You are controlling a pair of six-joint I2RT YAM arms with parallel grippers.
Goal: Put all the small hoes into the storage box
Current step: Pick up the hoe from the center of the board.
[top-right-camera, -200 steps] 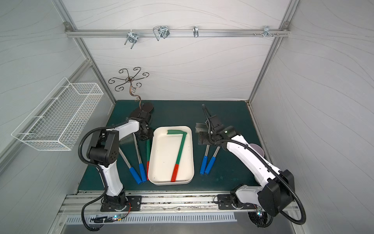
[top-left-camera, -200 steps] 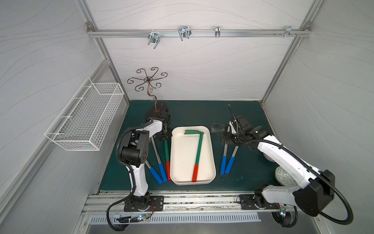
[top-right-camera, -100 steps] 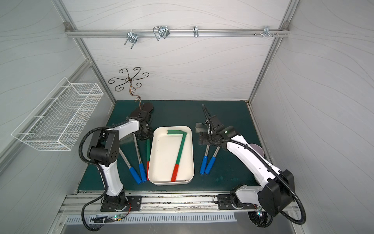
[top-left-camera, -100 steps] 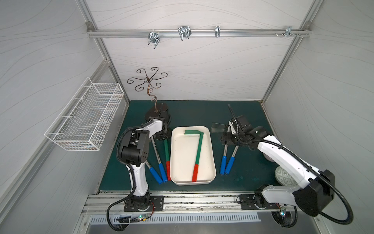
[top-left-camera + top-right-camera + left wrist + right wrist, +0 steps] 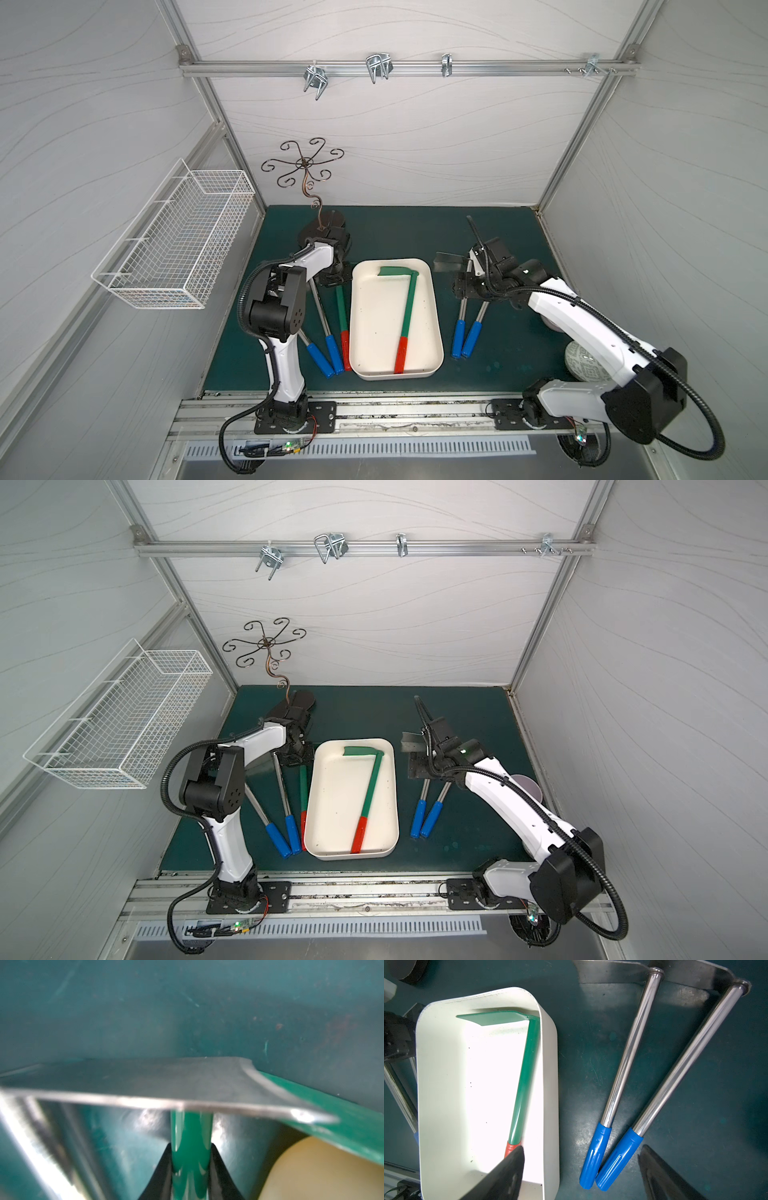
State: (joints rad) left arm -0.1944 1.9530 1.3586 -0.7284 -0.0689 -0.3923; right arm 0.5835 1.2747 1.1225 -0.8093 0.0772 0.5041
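Observation:
The storage box (image 5: pixel 376 328) (image 5: pixel 332 808) is a cream-white tray in the middle of the green mat. One small hoe (image 5: pixel 409 303) with a green shaft and red grip lies inside it. A second green small hoe (image 5: pixel 341 309) (image 5: pixel 303 789) lies on the mat just left of the box. My left gripper (image 5: pixel 334 279) (image 5: pixel 191 1159) is shut on its green shaft near the head. My right gripper (image 5: pixel 461 286) (image 5: pixel 583 1159) hangs open over two steel hoes with blue grips (image 5: pixel 618 1084), right of the box, holding nothing.
Two more steel, blue-gripped hoes (image 5: pixel 321 309) lie left of the held one. A scrolled metal stand (image 5: pixel 309 170) rises behind the left gripper. A white wire basket (image 5: pixel 178 241) hangs on the left wall. A patterned round object (image 5: pixel 582 365) sits by the right arm.
The left jaws have closed onto the green shaft. The right jaws have narrowed a little. Neither arm has visibly shifted.

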